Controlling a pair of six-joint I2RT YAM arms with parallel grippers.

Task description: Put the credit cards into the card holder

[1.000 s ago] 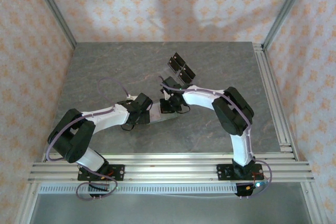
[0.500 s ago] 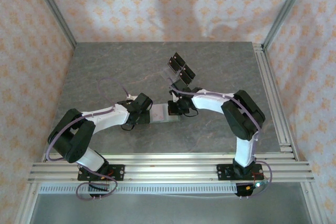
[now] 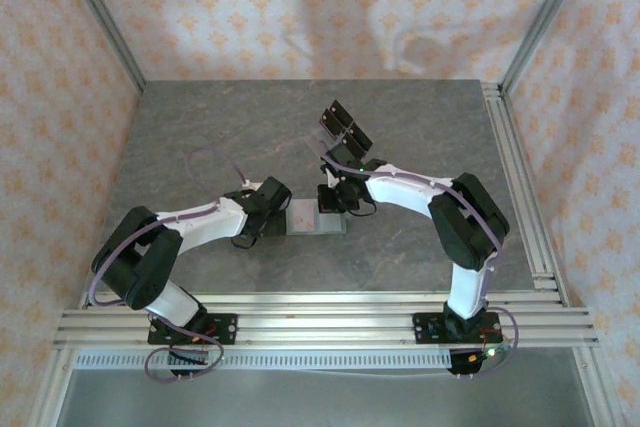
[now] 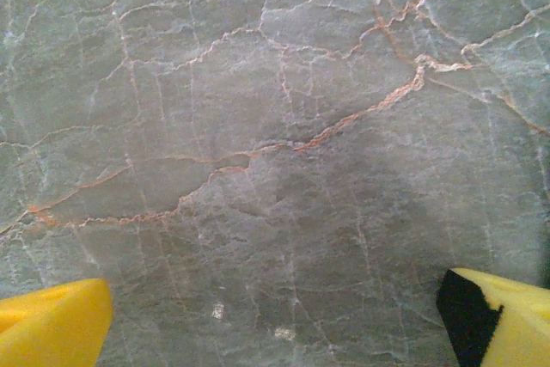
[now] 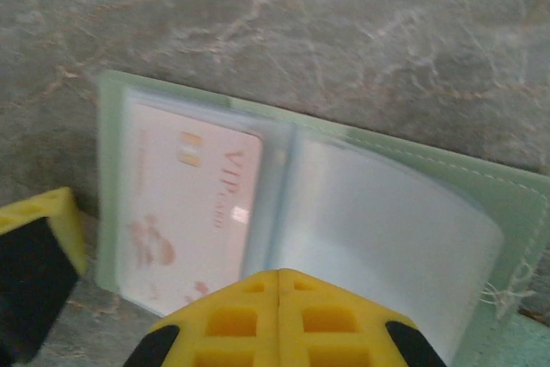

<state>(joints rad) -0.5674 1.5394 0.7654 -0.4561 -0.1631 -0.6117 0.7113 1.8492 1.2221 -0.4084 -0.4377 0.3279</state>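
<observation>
Right gripper (image 5: 279, 277) fingers pressed shut on nothing, still over the card holder's (image 5: 404, 212) right end. Left gripper (image 4: 275, 320) gapes empty, just left of the holder. One credit card (image 5: 185, 204) sits sleeved inside, so that insert looks done. Other pocket blurred; one edge hidden behind the fingers.

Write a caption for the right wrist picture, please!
Shut right end effector at an open green card holder with a pink VIP card inside.
</observation>
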